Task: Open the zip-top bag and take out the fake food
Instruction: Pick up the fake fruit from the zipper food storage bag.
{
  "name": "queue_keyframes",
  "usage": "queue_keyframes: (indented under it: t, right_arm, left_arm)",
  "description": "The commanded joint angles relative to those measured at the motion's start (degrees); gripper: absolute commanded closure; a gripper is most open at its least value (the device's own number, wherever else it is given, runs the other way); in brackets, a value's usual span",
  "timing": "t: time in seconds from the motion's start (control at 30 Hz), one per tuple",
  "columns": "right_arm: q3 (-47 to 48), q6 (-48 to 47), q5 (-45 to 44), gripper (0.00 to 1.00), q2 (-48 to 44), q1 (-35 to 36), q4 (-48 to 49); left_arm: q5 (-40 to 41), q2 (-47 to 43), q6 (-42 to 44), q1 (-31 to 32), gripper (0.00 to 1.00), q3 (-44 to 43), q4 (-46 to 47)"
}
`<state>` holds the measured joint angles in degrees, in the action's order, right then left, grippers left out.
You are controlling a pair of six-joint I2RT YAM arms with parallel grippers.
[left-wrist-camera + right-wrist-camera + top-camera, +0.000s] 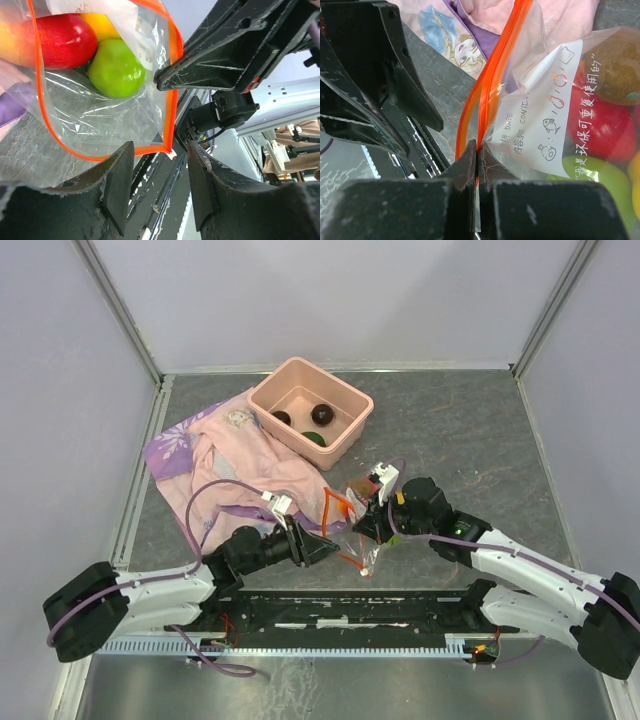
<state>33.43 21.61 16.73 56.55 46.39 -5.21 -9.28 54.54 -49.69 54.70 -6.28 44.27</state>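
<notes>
clear crinkly zip-top bag with orange strip lies between both grippers, glossy plastic fake food inside. right gripper pinches the strip, jaws closed. left gripper half open, bag corner at its mouth.

Zip-top bag corner before left hand

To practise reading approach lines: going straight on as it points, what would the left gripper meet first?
Probably the zip-top bag: its orange-edged corner sits just ahead between the fingers of the left gripper; depth unclear.
</notes>
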Motion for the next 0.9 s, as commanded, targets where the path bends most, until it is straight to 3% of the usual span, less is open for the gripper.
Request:
queue_keyframes:
  t: [0.0,0.17,0.37,0.43,0.5,0.7,0.8,0.87]
  right_arm:
    - [2.4,-1.2,1.2,0.97,-0.3,0.4,4.0]
    - [3.4,-2.8,2.5,0.95,0.0,0.4,2.3]
    - [4.8,-2.5,2.6,0.51,-6.0,0.4,-1.1]
    - [5.7,-2.7,-0.3,0.39,-11.0,0.3,-3.7]
    - [6.5,-2.9,-7.1,0.34,-14.4,0.3,-7.7]
    - [6.7,1.1,-33.9,0.44,-14.8,-1.4,-22.3]
    - [4.6,3.3,-34.2,0.61,-13.4,-7.3,-24.2]
    - [3.0,3.3,-29.1,0.71,-11.9,-13.5,-23.8]
  left_arm:
    - [5.4,3.4,0.7,1.8,0.47,-4.0,3.0]
    - [10.0,7.8,3.2,2.4,0.47,-8.2,-1.8]
    - [11.4,14.8,7.6,2.9,0.46,-10.8,-0.6]
    - [10.9,16.7,9.9,3.1,0.45,-10.9,1.8]
    - [10.3,18.5,12.0,3.1,0.45,-10.7,4.6]
    - [7.0,23.5,17.5,3.2,0.44,-12.6,9.0]
    - [5.9,24.9,18.5,3.3,0.42,-12.6,10.7]
    - [5.5,25.5,18.8,3.3,0.41,-12.5,11.1]
